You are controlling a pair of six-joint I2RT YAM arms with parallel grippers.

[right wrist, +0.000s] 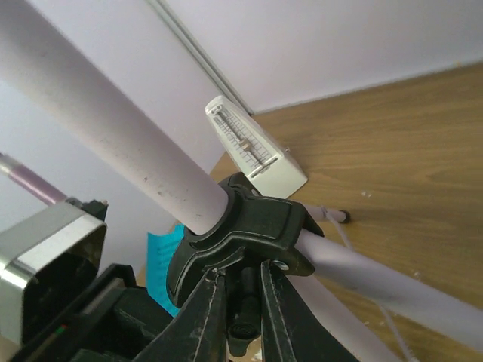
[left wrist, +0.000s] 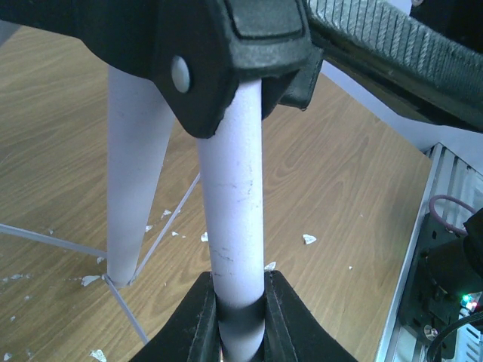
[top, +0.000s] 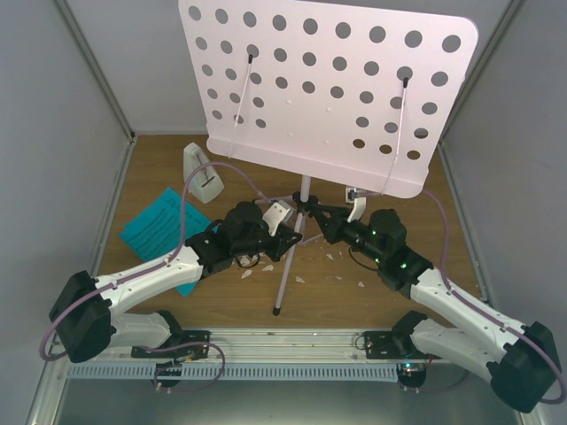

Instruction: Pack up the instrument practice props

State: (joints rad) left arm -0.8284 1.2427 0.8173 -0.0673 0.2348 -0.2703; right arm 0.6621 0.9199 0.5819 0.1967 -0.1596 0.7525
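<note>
Right up against the left wrist lens, your left gripper (left wrist: pixel 241 305) is clamped on a pale tube (left wrist: pixel 232 188) of the music stand (top: pixel 310 119). One finger presses each side of the tube with no gap showing. Above them the tube runs into a black plastic joint (left wrist: pixel 226 60). A second pale leg (left wrist: pixel 136 173) slants off to the left, with thin wire braces meeting at its lower end.

Your right gripper (right wrist: pixel 241 317) comes in from below the stand's black collar (right wrist: pixel 245 234), where the pale tubes meet. Its two fingers are drawn in tight on the black stub hanging under that collar.

From above, you can see both arms reaching in to that joint from either side, under the perforated desk (top: pixel 292 146). The stand is on its feet near the middle of the tabletop (top: pixel 381 305). Its desk is tilted up toward the overhead camera, and one foot (top: pixel 277 310) is planted toward the near edge.

The metronome (top: pixel 202 173) stands upright at the back left, well apart from both grippers. Near it, on the side closer to you, the cyan sheet-music pages (top: pixel 158 226) lie flat on the tabletop, with their near corner under your left arm (top: pixel 151 274). Small white crumbs (top: pixel 338 257) are scattered on the wood around the stand's legs.
</note>
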